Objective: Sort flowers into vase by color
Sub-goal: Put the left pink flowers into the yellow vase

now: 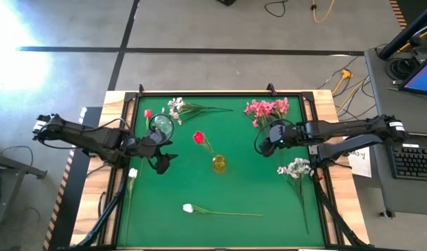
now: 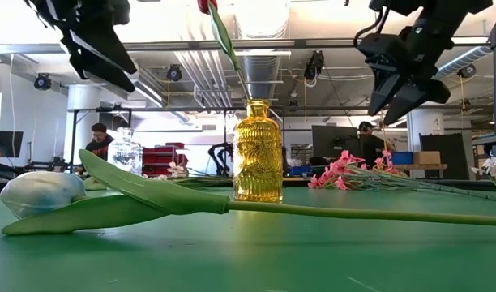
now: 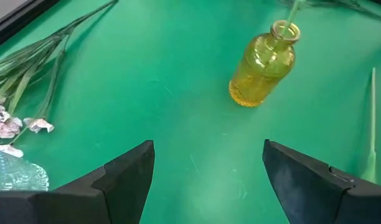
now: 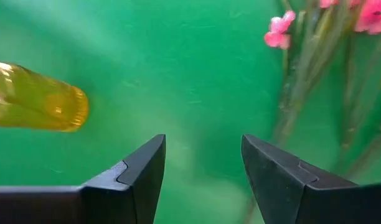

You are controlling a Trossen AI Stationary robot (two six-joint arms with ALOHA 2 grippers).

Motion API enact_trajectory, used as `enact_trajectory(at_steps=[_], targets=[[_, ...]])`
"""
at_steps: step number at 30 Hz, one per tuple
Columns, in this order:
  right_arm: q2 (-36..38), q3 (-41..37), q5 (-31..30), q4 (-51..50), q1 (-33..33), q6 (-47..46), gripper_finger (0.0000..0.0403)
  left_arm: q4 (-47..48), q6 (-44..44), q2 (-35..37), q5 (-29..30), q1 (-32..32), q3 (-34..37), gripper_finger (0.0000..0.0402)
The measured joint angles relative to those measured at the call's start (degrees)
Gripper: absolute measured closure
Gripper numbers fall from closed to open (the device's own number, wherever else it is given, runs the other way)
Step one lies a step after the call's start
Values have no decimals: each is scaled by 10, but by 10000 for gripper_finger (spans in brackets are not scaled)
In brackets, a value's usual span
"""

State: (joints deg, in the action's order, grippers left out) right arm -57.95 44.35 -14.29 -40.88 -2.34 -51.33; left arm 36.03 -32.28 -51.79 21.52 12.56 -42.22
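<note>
A yellow glass vase (image 1: 219, 164) stands mid-table with a red tulip (image 1: 198, 137) stuck in its neck; the vase shows too in the low view (image 2: 258, 152) and left wrist view (image 3: 263, 64). A clear glass vase (image 1: 160, 125) stands at far left beside a white blossom spray (image 1: 177, 108) and a small red flower (image 1: 148, 113). Pink sprays (image 1: 267, 109) lie far right, a white spray (image 1: 296, 169) right, a white tulip (image 1: 188, 208) near, another (image 1: 132, 173) at left. My left gripper (image 1: 165, 162) is open left of the yellow vase. My right gripper (image 1: 262, 143) hovers open near the pink sprays' stems (image 4: 302, 81).
The green mat is bounded by a black frame (image 1: 119, 132). The white tulip's long stem (image 2: 313, 212) lies across the near part in the low view. Bare mat shows between the yellow vase and the right gripper. People and equipment stand in the room beyond the table.
</note>
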Motion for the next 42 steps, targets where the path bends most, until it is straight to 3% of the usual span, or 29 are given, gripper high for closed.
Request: enact_trajectory(at_steps=[6,20,31,42], targets=[[-14,19,20,8,-25,-26,191,2,4,5,11,15,0,116],[-84,23,28,7,-127,29,105,24,0,13,46,17,0,116],[-167,23,29,10,-191,82,115,24,-13,13,51,17,0,116],[-240,23,42,50,-213,105,123,30,-13,13,51,17,0,116]])
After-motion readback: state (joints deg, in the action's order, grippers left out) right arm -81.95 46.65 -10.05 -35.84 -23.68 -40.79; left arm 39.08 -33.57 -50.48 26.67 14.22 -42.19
